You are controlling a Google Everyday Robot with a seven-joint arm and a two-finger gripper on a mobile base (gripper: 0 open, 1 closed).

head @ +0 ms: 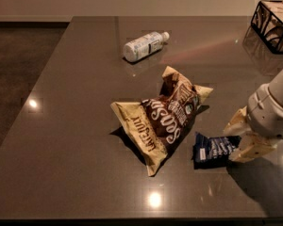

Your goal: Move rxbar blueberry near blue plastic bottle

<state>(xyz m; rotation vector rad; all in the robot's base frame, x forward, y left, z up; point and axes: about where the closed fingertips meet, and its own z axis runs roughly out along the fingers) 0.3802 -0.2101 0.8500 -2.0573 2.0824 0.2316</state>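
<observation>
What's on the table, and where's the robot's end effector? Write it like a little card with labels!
table: dark glossy tabletop
snack bar: small flat dark blue foil rxbar blueberry wrapper, front right, lying flat
bottle: pale bluish clear plastic bottle with white cap, on its side, far middle
between them: large tan-and-brown chip bag
far right: black wire basket
end effector: at the bar's right end, fingers apart on either side
bar near bottle: not yet

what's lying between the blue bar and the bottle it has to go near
The chip bag lies across the straight path from the bar to the bottle. Nothing stands between the gripper and the bar; it is at the bar's end.
</observation>
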